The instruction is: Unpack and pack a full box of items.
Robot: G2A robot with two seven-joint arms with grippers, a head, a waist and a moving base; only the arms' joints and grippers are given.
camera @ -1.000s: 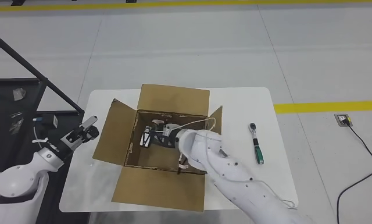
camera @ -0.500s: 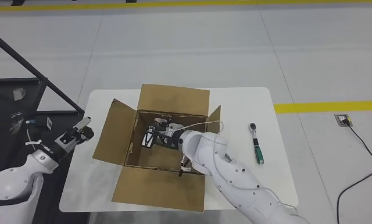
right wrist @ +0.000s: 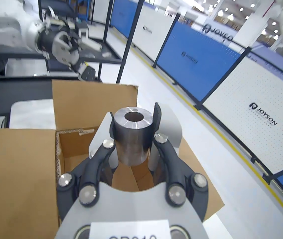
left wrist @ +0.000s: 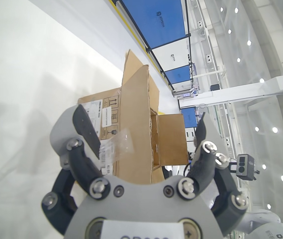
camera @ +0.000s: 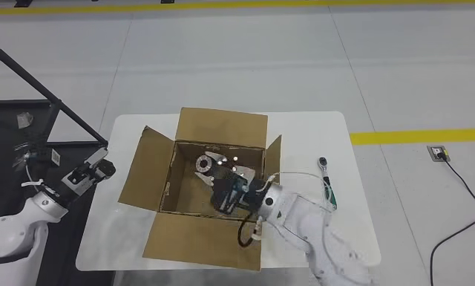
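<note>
Steel cylinder [right wrist: 134, 135] now sits clamped in the right hand [right wrist: 134, 119], raised over the open box [camera: 223, 126] after the reach inside. Left hand [left wrist: 141, 120], open and empty, still hovers near the edge of the counter [camera: 312, 130]; unpacking proceeds.

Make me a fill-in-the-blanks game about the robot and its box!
1. The right gripper is shut on a metal cylinder that has a ____ through its middle.
2. The left gripper is ____ and holds nothing.
3. The wrench lying on the table beside the cardboard box has a ____ handle.

Missing words: hole; open; green.
</note>
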